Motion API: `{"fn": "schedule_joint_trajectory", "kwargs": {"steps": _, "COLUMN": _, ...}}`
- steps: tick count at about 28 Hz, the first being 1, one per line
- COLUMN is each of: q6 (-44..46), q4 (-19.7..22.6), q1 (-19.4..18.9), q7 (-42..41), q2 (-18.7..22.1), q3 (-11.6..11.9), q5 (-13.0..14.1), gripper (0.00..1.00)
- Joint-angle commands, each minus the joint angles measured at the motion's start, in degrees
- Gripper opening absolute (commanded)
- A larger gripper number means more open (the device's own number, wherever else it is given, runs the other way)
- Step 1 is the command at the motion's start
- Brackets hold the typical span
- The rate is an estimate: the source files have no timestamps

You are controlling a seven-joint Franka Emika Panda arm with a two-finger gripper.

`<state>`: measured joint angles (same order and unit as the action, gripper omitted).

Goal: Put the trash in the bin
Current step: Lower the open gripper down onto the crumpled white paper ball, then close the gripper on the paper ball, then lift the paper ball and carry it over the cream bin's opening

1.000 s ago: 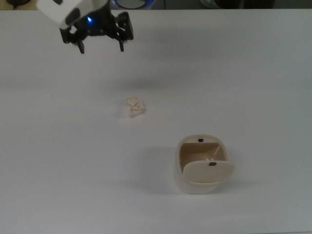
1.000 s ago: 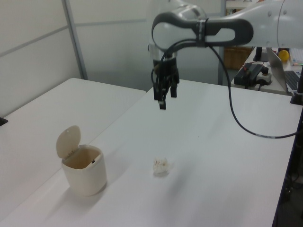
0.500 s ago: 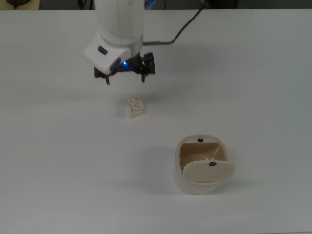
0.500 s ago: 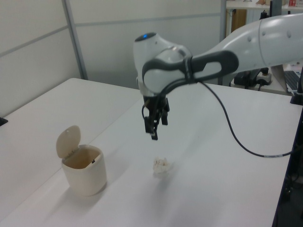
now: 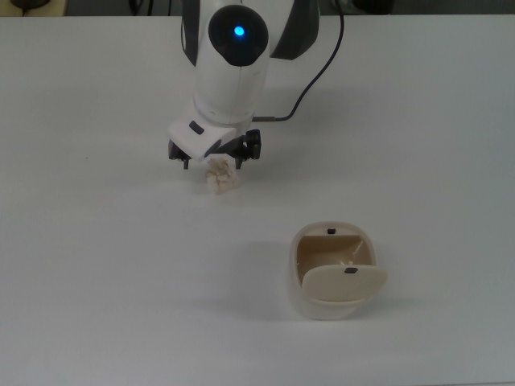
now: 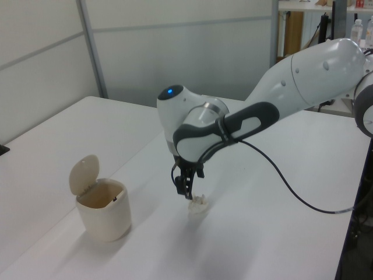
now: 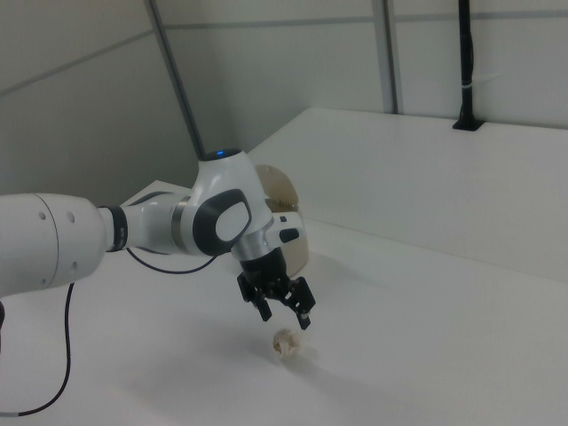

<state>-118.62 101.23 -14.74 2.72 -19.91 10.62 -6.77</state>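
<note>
Pre-grasp, nothing binned yet.
Gripper (image 7: 284, 312) spread wide just above paper wad (image 7: 285, 343); grasp, carry to bin (image 5: 331, 277) remain.

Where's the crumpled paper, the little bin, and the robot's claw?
trash (image 5: 224, 180), top view, on the lumpy middle of the paper wad.
bin (image 5: 322, 310), top view, on its front wall below the flap lid.
gripper (image 7: 283, 313), right view, midway between its open fingertips, above the paper.
</note>
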Motion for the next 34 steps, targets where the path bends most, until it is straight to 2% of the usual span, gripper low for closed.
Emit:
{"fn": "schedule_joint_trajectory", "kwargs": {"steps": 1, "q6": -4.34, "q4": 5.55, "q1": -2.31, "q7": 3.69, "q2": 1.45, "q3": 0.46, "q5": -2.81, "gripper": 1.0}}
{"fn": "schedule_joint_trajectory", "kwargs": {"steps": 4, "q6": -5.74, "q4": 6.96, "q1": -2.92, "q7": 5.19, "q2": 0.75, "q3": 0.46, "q5": -4.04, "gripper": 1.0}}
{"fn": "schedule_joint_trajectory", "kwargs": {"steps": 9, "q6": -7.33, "q4": 7.05, "q1": -3.63, "q7": 7.12, "q2": -1.88, "q3": 0.46, "q5": -5.09, "gripper": 1.0}}
{"fn": "schedule_joint_trajectory", "kwargs": {"steps": 16, "q6": -9.0, "q4": 6.96, "q1": -3.54, "q7": 8.79, "q2": -3.55, "q3": 0.46, "q5": -6.41, "gripper": 1.0}}
{"fn": "schedule_joint_trajectory", "kwargs": {"steps": 19, "q6": -9.17, "q4": 6.88, "q1": -3.63, "q7": 8.88, "q2": -3.64, "q3": 0.46, "q5": -6.5, "gripper": 0.85}}
{"fn": "schedule_joint_trajectory", "kwargs": {"steps": 20, "q6": -9.17, "q4": 6.7, "q1": -3.63, "q7": 9.06, "q2": -3.64, "q3": 0.46, "q5": -6.59, "gripper": 0.7}}
{"fn": "schedule_joint_trajectory", "kwargs": {"steps": 24, "q6": -9.26, "q4": 6.26, "q1": -3.63, "q7": 10.02, "q2": -3.64, "q3": 0.55, "q5": -7.03, "gripper": 0.42}}
{"fn": "schedule_joint_trajectory", "kwargs": {"steps": 25, "q6": -9.35, "q4": 5.83, "q1": -3.63, "q7": 10.46, "q2": -3.64, "q3": 0.55, "q5": -7.03, "gripper": 0.31}}
{"fn": "schedule_joint_trajectory", "kwargs": {"steps": 30, "q6": -9.26, "q4": 4.51, "q1": -3.54, "q7": 10.55, "q2": -3.56, "q3": 0.55, "q5": -7.03, "gripper": 0.09}}
{"fn": "schedule_joint_trajectory", "kwargs": {"steps": 31, "q6": -9.26, "q4": 3.98, "q1": -3.45, "q7": 10.55, "q2": -3.56, "q3": 0.63, "q5": -6.94, "gripper": 0.01}}
{"fn": "schedule_joint_trajectory", "kwargs": {"steps": 34, "q6": -9.26, "q4": 3.62, "q1": -3.36, "q7": 10.73, "q2": -3.29, "q3": 0.72, "q5": -6.85, "gripper": 0.0}}
